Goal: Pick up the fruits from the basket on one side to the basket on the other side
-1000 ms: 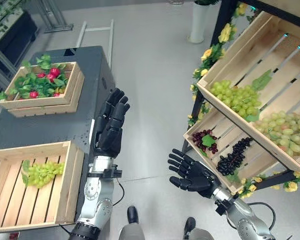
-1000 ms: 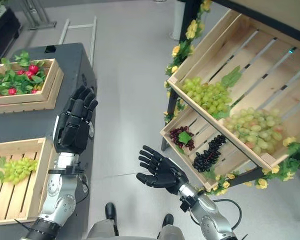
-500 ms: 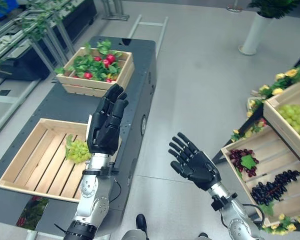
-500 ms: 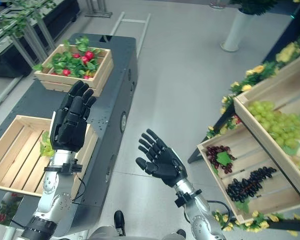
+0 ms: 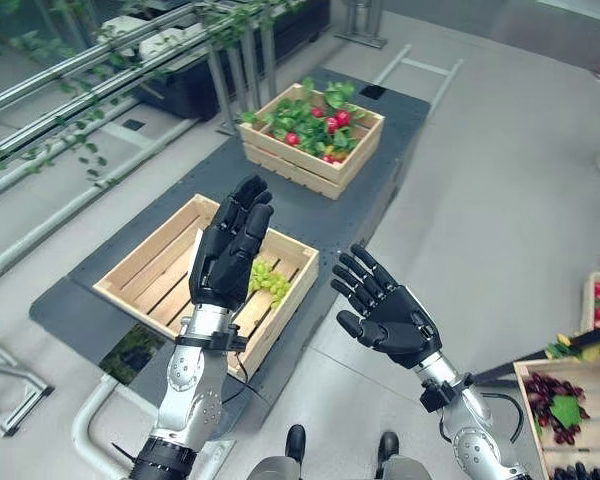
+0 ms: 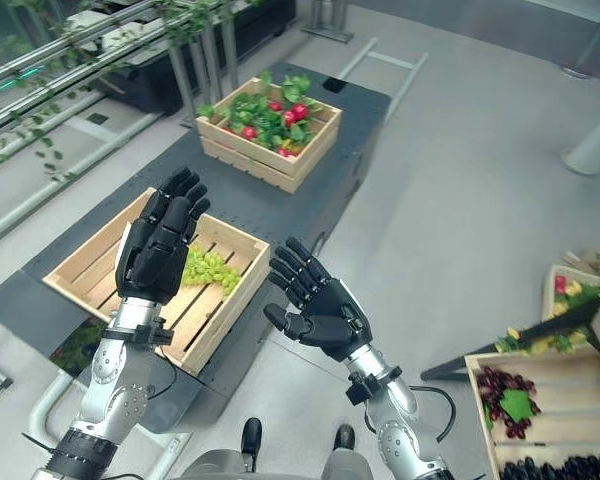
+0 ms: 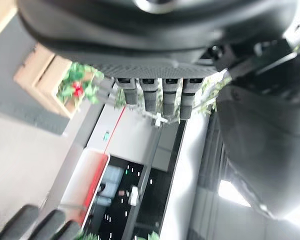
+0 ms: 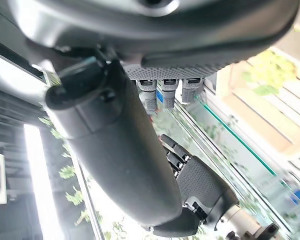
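Against half a second ago we see the whole picture swung over: the dark table [image 5: 380, 150] now fills the centre, while the tilted fruit shelf has slid to the lower right corner, so that is the camera, not the things. Both hands stay raised with nothing in them. The left hand [image 5: 227, 258], matte black and ribbed, stands upright at centre left with its fingers straight and pressed together, its thumb side toward us, over the near crate [image 5: 150, 275]. The right hand [image 5: 388, 312] sits at lower centre right, palm inward, fingers spread wide and thumb out, over the grey floor [image 5: 500, 200]. The near crate is pale slatted wood, rectangular, shallow, and holds the green grape bunch [image 5: 270, 283] at its right end, small round glossy berries. The far crate [image 5: 310, 165], same slatted wood, sits at upper centre on the table, packed with leafy greens and red round fruit [image 5: 332, 122]. In the lower right corner the shelf crate [image 6: 540, 400] carries a dark red grape bunch [image 6: 507, 410] with a green leaf on it. Metal rails with trailing leaves [image 5: 100, 60] run across the upper left.
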Available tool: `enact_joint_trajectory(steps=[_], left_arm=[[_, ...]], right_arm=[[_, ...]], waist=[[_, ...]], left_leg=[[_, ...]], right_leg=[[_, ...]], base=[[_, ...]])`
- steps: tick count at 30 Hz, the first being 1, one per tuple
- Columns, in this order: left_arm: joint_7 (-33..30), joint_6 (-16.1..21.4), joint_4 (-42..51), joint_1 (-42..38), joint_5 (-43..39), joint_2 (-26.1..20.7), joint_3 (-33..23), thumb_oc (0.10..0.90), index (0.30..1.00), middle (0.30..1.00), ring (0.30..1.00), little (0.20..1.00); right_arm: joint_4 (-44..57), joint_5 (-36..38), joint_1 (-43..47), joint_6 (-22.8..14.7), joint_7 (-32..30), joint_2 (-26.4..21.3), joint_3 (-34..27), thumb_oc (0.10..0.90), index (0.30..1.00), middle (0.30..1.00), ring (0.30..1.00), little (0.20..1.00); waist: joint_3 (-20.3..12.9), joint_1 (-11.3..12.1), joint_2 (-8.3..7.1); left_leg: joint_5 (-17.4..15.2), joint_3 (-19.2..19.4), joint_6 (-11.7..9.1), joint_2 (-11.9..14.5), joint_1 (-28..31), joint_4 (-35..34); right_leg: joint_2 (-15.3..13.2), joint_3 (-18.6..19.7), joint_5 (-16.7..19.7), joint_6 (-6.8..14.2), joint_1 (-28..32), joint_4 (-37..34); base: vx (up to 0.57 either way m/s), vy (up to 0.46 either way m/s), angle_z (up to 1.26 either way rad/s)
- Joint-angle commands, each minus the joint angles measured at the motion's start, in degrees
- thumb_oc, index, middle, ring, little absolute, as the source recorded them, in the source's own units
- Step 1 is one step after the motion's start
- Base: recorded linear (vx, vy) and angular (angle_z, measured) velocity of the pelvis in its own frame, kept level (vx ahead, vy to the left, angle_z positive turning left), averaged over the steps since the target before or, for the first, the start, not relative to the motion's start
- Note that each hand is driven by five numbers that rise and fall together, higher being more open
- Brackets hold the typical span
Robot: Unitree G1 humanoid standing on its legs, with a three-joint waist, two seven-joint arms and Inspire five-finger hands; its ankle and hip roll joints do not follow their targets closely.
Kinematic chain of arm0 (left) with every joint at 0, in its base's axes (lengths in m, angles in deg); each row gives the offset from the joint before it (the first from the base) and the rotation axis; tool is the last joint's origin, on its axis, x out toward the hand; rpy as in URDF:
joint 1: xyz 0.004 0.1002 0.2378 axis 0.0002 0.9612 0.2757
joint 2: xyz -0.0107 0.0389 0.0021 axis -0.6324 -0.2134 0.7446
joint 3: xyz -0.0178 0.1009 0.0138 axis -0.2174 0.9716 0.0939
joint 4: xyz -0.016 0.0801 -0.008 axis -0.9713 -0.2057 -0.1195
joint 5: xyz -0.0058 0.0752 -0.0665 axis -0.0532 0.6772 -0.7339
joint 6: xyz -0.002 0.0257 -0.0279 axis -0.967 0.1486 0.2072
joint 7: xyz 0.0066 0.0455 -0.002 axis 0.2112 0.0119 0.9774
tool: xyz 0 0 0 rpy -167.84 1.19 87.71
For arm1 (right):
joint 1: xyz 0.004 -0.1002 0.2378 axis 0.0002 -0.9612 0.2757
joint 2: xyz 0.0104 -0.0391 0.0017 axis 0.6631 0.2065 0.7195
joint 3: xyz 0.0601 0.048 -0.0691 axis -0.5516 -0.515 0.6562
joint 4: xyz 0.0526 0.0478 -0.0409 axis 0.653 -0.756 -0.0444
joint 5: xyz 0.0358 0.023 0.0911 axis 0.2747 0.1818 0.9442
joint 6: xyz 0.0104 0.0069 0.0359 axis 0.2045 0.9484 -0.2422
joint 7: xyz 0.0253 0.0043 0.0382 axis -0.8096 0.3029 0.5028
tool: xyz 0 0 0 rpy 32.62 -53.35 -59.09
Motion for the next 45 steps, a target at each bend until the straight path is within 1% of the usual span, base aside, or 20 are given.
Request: enact_joint_trajectory(steps=[1, 5, 8, 11, 13, 16, 20, 22, 23, 24, 27, 28, 30, 31, 33, 37, 41, 43, 44, 45], left_arm=[[1.9, 5.8, 4.8, -3.4, 1.6, -0.9, -0.9, 0.800, 0.900, 0.900, 0.900, 0.900], [1.3, 5.8, 5.9, -2.6, 1.5, -1.3, -2.1, 0.800, 0.900, 0.900, 0.900, 0.900], [0.4, 6.3, 6.6, -1.9, 0.9, -1.7, -2.9, 0.800, 0.900, 0.900, 0.900, 0.900], [-1.4, 6.2, 8.6, -1.2, 1.4, -1.6, -2.9, 0.800, 0.900, 0.900, 0.900, 0.900], [-1.4, 6.2, 8.5, -1.4, 1.5, -1.6, -2.8, 0.800, 0.900, 0.900, 0.900, 0.900], [-3.2, 6.1, 8.2, -2.1, 1.2, -1.3, -2.9, 0.800, 0.900, 0.900, 0.900, 0.900], [-4.0, 6.5, 8.5, -1.1, 1.9, -0.9, -3.7, 0.800, 0.900, 0.900, 0.900, 0.900], [-4.2, 6.6, 8.6, -0.8, 1.9, -0.9, -3.9, 0.800, 0.900, 0.900, 0.900, 0.900], [-3.8, 6.7, 8.4, -0.5, 1.9, -0.3, -4.1, 0.800, 0.900, 0.900, 0.900, 0.900], [-3.4, 6.9, 7.7, -0.8, 2.1, -0.1, -4.1, 0.800, 0.900, 0.900, 0.900, 0.900], [-3.5, 7.0, 5.0, -1.8, 3.2, 0.6, -3.5, 0.800, 0.900, 0.900, 0.900, 0.900], [-2.0, 8.0, 3.1, -2.1, 3.4, 0.5, -3.1, 0.800, 0.900, 0.900, 0.900, 0.900], [-1.9, 8.6, 2.0, -2.0, 3.8, 0.4, -3.2, 0.800, 0.900, 0.900, 0.900, 0.900], [-3.2, 9.7, 2.2, -0.8, 6.3, -0.4, -3.4, 0.800, 0.900, 0.900, 0.900, 0.900], [-4.7, 10.5, 1.5, -0.2, 8.4, -1.2, -3.8, 0.800, 0.900, 0.900, 0.900, 0.900], [-5.1, 9.9, 0.6, -0.1, 10.2, -2.1, -5.1, 0.800, 0.900, 0.900, 0.900, 0.900], [-7.1, 9.0, 0.5, -1.0, 13.4, -2.3, -5.1, 0.800, 0.900, 0.900, 0.900, 0.900], [-8.4, 8.5, 0.5, -1.8, 14.5, -2.2, -4.6, 0.800, 0.900, 0.900, 0.900, 0.900], [-9.0, 8.6, -0.1, -2.7, 15.1, -2.5, -4.3, 0.800, 0.900, 0.900, 0.900, 0.900], [-9.2, 8.5, -0.5, -3.1, 15.4, -2.6, -4.1, 0.800, 0.900, 0.900, 0.900, 0.900]], right_arm=[[5.5, 4.6, 4.7, -4.1, 4.3, -0.1, -2.1, 0.800, 0.900, 0.900, 0.900, 0.900], [6.5, 3.4, 5.1, -3.3, 4.7, 0.3, -1.5, 0.800, 0.900, 0.900, 0.900, 0.900], [6.5, 3.0, 5.4, -1.9, 5.5, 0.1, -1.8, 0.800, 0.900, 0.900, 0.900, 0.900], [7.5, 3.8, 6.5, -0.5, 4.0, -2.0, -2.1, 0.800, 0.900, 0.900, 0.900, 0.900], [7.5, 3.8, 6.8, -0.3, 4.0, -2.3, -2.3, 0.800, 0.900, 0.900, 0.900, 0.900], [8.3, 3.9, 7.3, 2.3, 3.8, -4.1, -3.0, 0.800, 0.900, 0.900, 0.900, 0.900], [8.2, 3.3, 6.7, 2.8, 4.7, -4.3, -1.5, 0.800, 0.900, 0.900, 0.900, 0.900], [8.2, 3.3, 6.5, 3.0, 4.8, -4.3, -1.4, 0.800, 0.900, 0.900, 0.900, 0.900], [7.2, 3.8, 5.5, 3.5, 5.9, -3.9, -1.5, 0.800, 0.900, 0.900, 0.900, 0.900], [6.5, 3.6, 5.3, 3.6, 6.8, -3.8, -1.7, 0.800, 0.900, 0.900, 0.900, 0.900], [4.4, 4.2, 4.9, 3.6, 6.3, -3.4, -1.9, 0.800, 0.900, 0.900, 0.900, 0.900], [3.2, 3.1, 4.2, 2.6, 6.2, -3.1, -2.4, 0.800, 0.900, 0.900, 0.900, 0.900], [2.2, 2.6, 3.5, 1.7, 6.0, -3.1, -2.5, 0.800, 0.900, 0.900, 0.900, 0.900], [2.0, 2.6, 2.0, 0.5, 6.2, -2.9, -2.1, 0.800, 0.900, 0.900, 0.900, 0.900], [2.0, 2.8, 1.2, -0.5, 5.7, -3.0, -2.0, 0.800, 0.900, 0.900, 0.900, 0.900], [2.1, 3.8, 0.5, -2.2, 1.3, -2.2, -2.7, 0.800, 0.900, 0.900, 0.900, 0.900], [1.4, 1.8, 0.5, -6.7, -8.9, 0.7, -3.9, 0.800, 0.900, 0.900, 0.900, 0.900], [0.9, 0.2, 0.9, -9.0, -11.8, 2.0, -4.2, 0.800, 0.900, 0.900, 0.900, 0.900], [1.2, -0.3, 0.9, -10.8, -14.1, 2.5, -4.4, 0.800, 0.900, 0.900, 0.900, 0.900], [1.4, -0.2, 0.9, -11.6, -15.6, 2.7, -4.6, 0.800, 0.900, 0.900, 0.900, 0.900]], waist=[[-3.6, -0.8, -0.37], [-3.4, -1.2, -0.86], [-3.2, -1.2, -0.91], [-3.6, -0.7, -1.31], [-3.8, -0.7, -1.46], [-4.2, -0.3, -2.22], [-3.6, 0.9, -3.08], [-3.5, 0.9, -3.09], [-2.1, 1.0, -3.10], [-1.7, 0.9, -3.09], [-1.4, -0.2, -2.19], [-1.6, -1.0, -1.19], [-1.7, -1.4, -0.59], [-2.0, -1.5, 0.28], [-2.5, -1.2, 0.46], [-3.6, -0.9, 0.60], [-3.8, -1.0, 1.23], [-2.9, -1.4, 1.54], [-2.3, -1.8, 1.91], [-2.0, -2.0, 1.98]], left_leg=[[-9.3, 4.6, 0.7, -2.7, -0.2, 4.8], [-11.4, 2.5, 1.1, -2.9, -0.7, 8.0], [-11.3, 1.5, 1.1, -2.4, -0.6, 8.5], [-9.3, 0.7, -0.8, 0.6, 1.0, 5.7], [-8.7, 0.8, -1.3, 1.5, 1.5, 4.9], [-6.7, 0.6, -4.1, 4.7, 0.7, 5.6], [-7.0, 0.2, -5.5, 5.2, -2.4, 11.9], [-6.7, 0.6, -5.8, 5.3, -3.0, 13.2], [-4.2, 2.8, -6.4, 5.3, -6.9, 18.4], [-3.9, 4.5, -6.5, 5.6, -7.8, 18.5], [-2.1, 10.9, -7.1, 7.3, -7.5, 12.1], [0.6, 15.0, -7.8, 8.5, -7.5, 6.3], [0.5, 16.8, -8.3, 8.6, -6.9, 5.0], [2.1, 16.3, -7.8, 8.4, -6.3, 2.3], [1.5, 14.5, -7.3, 7.3, -5.3, 1.6], [-0.5, 14.1, -6.1, 5.6, -3.1, 1.7], [-2.5, 13.9, -4.0, 4.0, -0.9, 1.8], [-3.1, 14.1, -2.9, 3.4, -0.2, 2.2], [-3.6, 14.3, -2.1, 3.1, 0.3, 2.3], [-3.8, 14.4, -1.8, 3.0, 0.5, 2.3]], right_leg=[[0.6, 4.1, 10.8, 0.8, -4.1, 2.4], [2.5, 8.7, 9.5, 0.4, -5.1, 3.5], [3.8, 8.8, 6.7, 0.3, -3.9, 4.8], [5.1, 6.5, 4.2, -1.6, 0.0, 2.0], [5.5, 5.8, 3.6, -2.2, 1.0, 1.5], [6.6, 2.9, 2.7, -4.0, 3.8, -0.6], [6.5, -0.9, 2.2, -5.3, 4.9, -0.9], [6.4, -1.3, 2.2, -5.5, 5.0, -0.9], [6.5, -3.5, 2.1, -6.3, 6.3, -1.1], [6.4, -4.7, 1.8, -6.5, 6.9, -1.1], [6.5, -8.3, 0.2, -6.6, 8.0, -0.7], [6.7, -10.6, -0.9, -6.6, 8.3, -0.4], [6.5, -11.8, -2.0, -6.2, 8.9, 0.0], [6.5, -12.8, -2.0, -6.2, 8.3, 0.8], [6.0, -12.6, -2.0, -5.7, 8.1, 1.1], [4.6, -13.0, -2.5, -4.8, 8.0, 2.8], [2.9, -12.5, -4.1, -3.6, 6.5, 8.5], [2.0, -11.7, -4.2, -2.6, 4.0, 15.3], [1.4, -10.5, -3.0, -2.1, 1.6, 20.5], [1.2, -10.2, -2.6, -1.9, 0.8, 22.2]], base=[[0.12, -0.206, 1.20], [0.11, -0.233, 0.54], [0.12, -0.305, 0.45], [0.16, -0.391, 0.57], [0.13, -0.271, 0.64], [0.11, -0.367, 0.66], [0.06, -0.269, 0.37], [0.05, -0.120, 0.33], [0.06, -0.144, 0.28], [0.09, -0.114, 0.57], [0.07, 0.063, 0.94], [0.07, 0.139, 1.05], [0.10, 0.183, 0.91], [0.12, 0.246, 0.74], [0.14, 0.273, 0.37], [0.16, 0.261, 0.14], [0.14, 0.339, -0.02], [0.05, 0.270, -0.03], [0.04, 0.238, -0.09], [0.05, 0.218, -0.11]])
